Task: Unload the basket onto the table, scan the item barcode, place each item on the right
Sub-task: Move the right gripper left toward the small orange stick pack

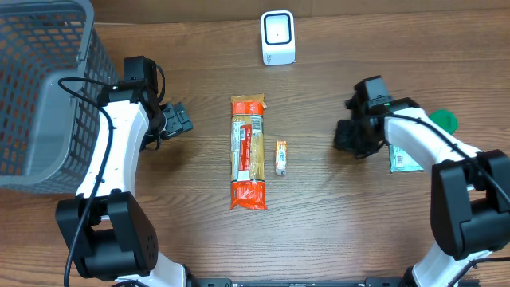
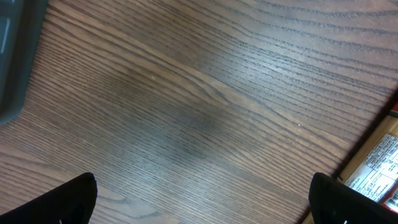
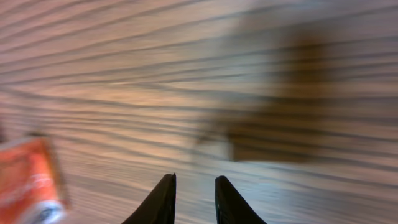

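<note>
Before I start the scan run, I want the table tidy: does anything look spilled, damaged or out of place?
Nothing looks spilled or damaged. The pasta pack and the small packet lie flat, apart. One oddity: a pouch lies partly hidden under the right arm, beside a green item.

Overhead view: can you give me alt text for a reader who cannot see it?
A long orange pasta packet lies mid-table beside a small packet, between the left arm and the right arm. A white scanner stands behind them, a grey basket on the left.
</note>
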